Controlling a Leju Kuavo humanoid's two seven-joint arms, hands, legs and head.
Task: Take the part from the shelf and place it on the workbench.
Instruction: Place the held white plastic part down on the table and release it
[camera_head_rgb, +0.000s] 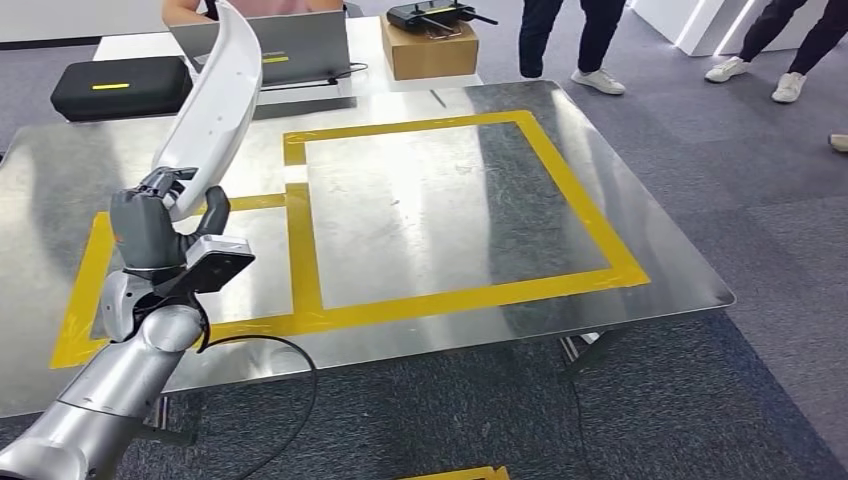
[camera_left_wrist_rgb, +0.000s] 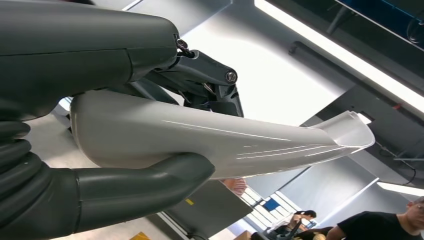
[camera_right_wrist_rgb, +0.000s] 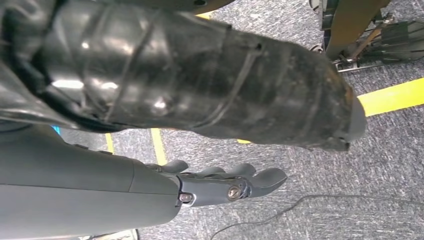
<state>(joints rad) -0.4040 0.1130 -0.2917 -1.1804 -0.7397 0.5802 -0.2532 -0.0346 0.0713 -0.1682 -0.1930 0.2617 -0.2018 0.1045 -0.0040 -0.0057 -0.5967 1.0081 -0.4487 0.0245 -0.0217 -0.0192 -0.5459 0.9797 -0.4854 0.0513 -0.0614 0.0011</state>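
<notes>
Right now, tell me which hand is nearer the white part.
Left. The left hand grips the white part at its lower end, above the workbench. The right hand hangs over the carpet, holding nothing.

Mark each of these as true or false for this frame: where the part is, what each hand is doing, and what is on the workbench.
1. The left hand grips the white part by its lower end. True.
2. The white part lies flat inside the large yellow tape rectangle. False: it is held up, tilted, above the left side of the workbench.
3. The right hand holds a second part. False: it hangs over the carpet with nothing in it, fingers apart.
4. A cardboard box sits on the white table beyond the workbench. True.
5. The cardboard box stands on the workbench's metal top. False: it stands on the table behind it.
</notes>
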